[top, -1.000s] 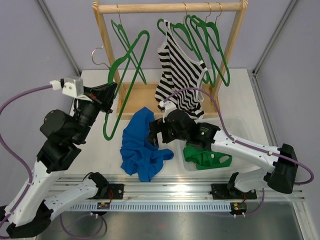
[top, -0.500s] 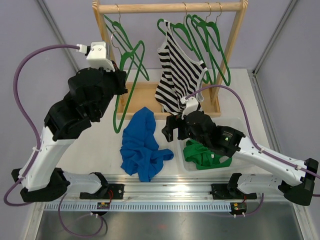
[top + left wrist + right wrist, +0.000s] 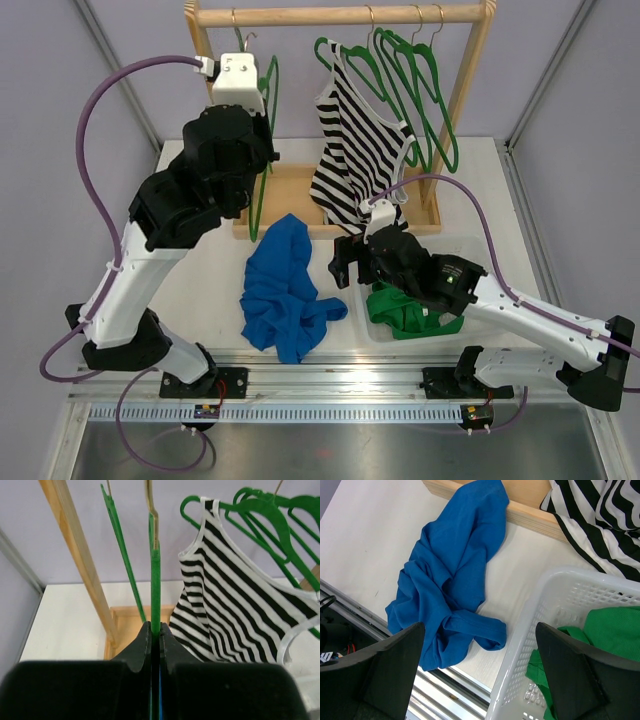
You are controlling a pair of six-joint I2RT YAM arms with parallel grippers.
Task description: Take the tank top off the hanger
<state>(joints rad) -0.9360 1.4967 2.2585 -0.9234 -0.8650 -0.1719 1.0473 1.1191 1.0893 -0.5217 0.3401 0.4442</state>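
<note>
Now left tool [image 3: 155, 630], clamped on bare hanger [image 3: 155, 580], has risen to rail [image 3: 340, 14] (blue top [image 3: 280, 290] lies freed); right tool [image 3: 480, 630] gapes wide.

Five green hangers [image 3: 155, 585] are at the one wooden rack [image 3: 340, 14] at 12 o'clock, the right-hand ones overlapping. There are three garments: one striped tank top [image 3: 235, 595], one blue cloth [image 3: 455, 580] on the counter [image 3: 370, 545] at 6 o'clock, and one green cloth [image 3: 615, 630] in the single white basket [image 3: 560, 600] at 4 o'clock.
</note>
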